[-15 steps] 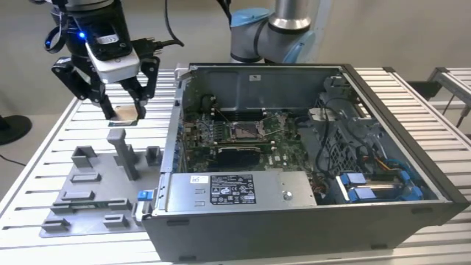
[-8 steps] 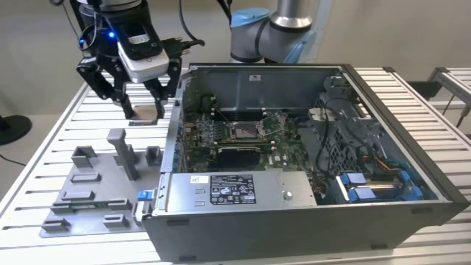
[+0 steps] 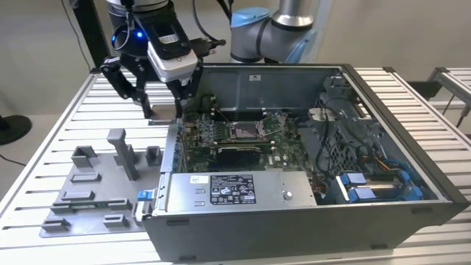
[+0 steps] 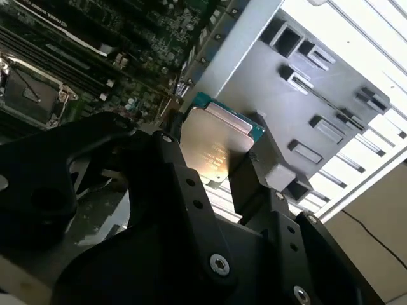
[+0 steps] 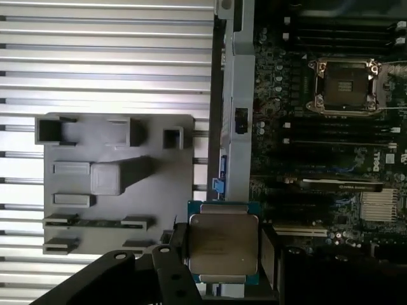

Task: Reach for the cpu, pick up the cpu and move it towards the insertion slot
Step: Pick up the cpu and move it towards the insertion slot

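One chip in hand: the gripper has its jaws drawn narrow onto the cpu, one finger on each of two opposite edges. The silvery top faces the first wrist camera.

Position: in the exterior view the cpu hangs above the slatted table, just beside the computer case on the exterior view's left, toward its far end. The grey fixture plate lies nearer. The insertion slot is inside the case, well apart to the exterior view's right, with its dark centre exposed.

Risks (judgement):
- The hold is on thin edges only, so a jolt could tilt the chip or let it slip.
- The case wall stands between chip and slot, and too low a path would likely clip it.
- The thin lever beside the slot could snag a finger.

Writing:
- A white printed label sits on the metal box at the near side of the case; the print is not transcribed.
- Faint marks on the chip's top in the second wrist view are too dim to make out.
- There is white lettering on the green board.
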Motion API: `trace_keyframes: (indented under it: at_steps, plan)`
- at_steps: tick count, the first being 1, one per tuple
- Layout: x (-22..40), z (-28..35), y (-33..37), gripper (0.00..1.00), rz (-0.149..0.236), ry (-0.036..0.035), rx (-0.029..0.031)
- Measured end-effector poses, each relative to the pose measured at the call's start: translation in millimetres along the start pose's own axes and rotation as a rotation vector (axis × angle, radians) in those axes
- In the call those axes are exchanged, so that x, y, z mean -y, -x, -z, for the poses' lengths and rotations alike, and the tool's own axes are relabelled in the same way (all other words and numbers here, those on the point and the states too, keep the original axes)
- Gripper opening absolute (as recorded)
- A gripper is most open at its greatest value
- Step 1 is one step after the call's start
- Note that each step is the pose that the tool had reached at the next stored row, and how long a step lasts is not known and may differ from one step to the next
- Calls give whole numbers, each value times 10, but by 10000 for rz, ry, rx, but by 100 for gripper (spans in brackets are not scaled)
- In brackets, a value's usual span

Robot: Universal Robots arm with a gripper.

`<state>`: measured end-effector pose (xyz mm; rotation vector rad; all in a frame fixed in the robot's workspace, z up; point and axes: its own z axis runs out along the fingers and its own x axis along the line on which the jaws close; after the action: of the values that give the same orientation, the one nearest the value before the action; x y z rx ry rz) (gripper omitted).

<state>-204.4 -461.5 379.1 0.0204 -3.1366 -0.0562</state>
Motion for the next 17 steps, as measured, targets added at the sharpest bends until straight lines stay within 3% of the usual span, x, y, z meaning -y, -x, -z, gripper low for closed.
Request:
trace_keyframes:
  at_steps: [10, 17]
  plan:
    - [6, 2, 428, 0, -1, 0, 0]
    - [9, 3, 688, 0, 0, -1, 0]
